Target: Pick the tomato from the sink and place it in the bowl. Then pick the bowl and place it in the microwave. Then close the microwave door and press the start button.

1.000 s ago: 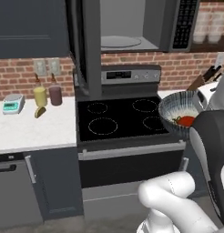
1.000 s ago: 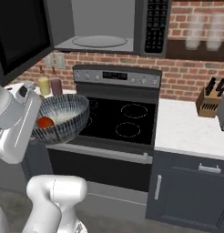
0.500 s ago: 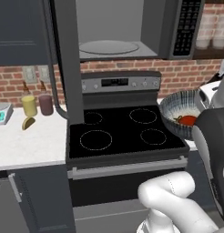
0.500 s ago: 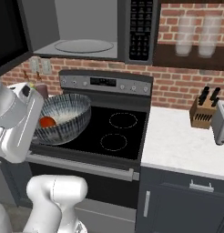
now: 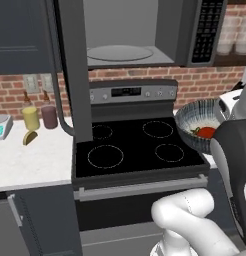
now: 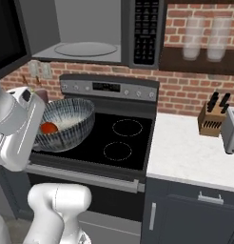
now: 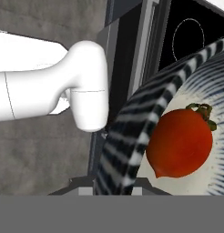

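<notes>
The striped bowl (image 6: 71, 128) hangs over the front left of the black stove, and my gripper (image 7: 114, 184) is shut on its near rim. The red tomato (image 6: 49, 127) lies inside the bowl, close to the gripped edge. From the left base view, the bowl (image 5: 187, 132) and tomato (image 5: 206, 132) sit at the right, partly behind my arm. In the hand view the tomato (image 7: 177, 143) rests on the pale inside of the bowl (image 7: 127, 136). Above the stove the microwave (image 5: 207, 30) is open, with its glass turntable (image 6: 85, 48) showing. The microwave door (image 5: 72, 70) swings out to the left. The sink is out of view.
The stove top (image 5: 135, 150) lies below the bowl. On the left counter stand two bottles (image 5: 30, 117) and a small scale (image 5: 0, 125). A knife block (image 6: 213, 119) and a toaster (image 6: 231, 128) sit on the right counter (image 6: 185, 157). Glasses (image 6: 192, 45) stand on a shelf.
The whole picture has shifted: the base has driven nearer the stove and microwave, which now look larger. The bowl with the tomato stays in my shut gripper.
</notes>
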Controlling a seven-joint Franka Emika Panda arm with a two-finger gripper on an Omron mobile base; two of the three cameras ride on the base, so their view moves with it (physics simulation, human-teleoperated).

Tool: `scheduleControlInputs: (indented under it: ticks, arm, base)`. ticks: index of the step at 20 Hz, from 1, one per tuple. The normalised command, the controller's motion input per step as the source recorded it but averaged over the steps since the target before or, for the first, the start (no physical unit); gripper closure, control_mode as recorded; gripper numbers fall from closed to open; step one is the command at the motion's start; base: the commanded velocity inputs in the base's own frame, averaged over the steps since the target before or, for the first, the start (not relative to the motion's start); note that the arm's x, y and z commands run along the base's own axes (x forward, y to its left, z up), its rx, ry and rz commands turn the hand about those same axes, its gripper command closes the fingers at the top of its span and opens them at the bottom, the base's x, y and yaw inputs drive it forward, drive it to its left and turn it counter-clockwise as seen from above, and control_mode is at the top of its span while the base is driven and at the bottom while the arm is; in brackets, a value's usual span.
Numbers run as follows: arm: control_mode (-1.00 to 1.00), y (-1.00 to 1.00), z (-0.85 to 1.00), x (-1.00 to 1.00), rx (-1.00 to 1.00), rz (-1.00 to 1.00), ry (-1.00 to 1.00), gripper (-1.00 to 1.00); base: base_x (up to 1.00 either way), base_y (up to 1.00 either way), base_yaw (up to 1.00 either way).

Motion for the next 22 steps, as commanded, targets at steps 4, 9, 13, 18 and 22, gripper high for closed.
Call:
scheduleControlInputs:
  ticks: [4, 9, 13, 18, 22]
  arm:
    - [1.0, 0.0, 0.0, 0.0, 0.0, 0.0, 0.0, 1.0]
    - [-1.0, 0.0, 0.0, 0.09, 0.05, 0.0, 0.0, 1.0]
    - [-1.0, 0.03, 0.3, 0.72, 0.22, 0.05, 0.0, 1.0]
    - [-1.0, 0.05, 0.54, 1.0, 0.19, 0.18, -0.01, 1.0]
    - [-1.0, 0.29, 0.5, 1.0, 0.03, 0.09, -0.15, 1.0]
  base:
    - [0.26, 0.03, -0.01]
    - [0.25, 0.01, 0.0]
    - [0.0, 0.0, 0.0]
    - [0.0, 0.0, 0.0]
    - [0.0, 0.0, 0.0]
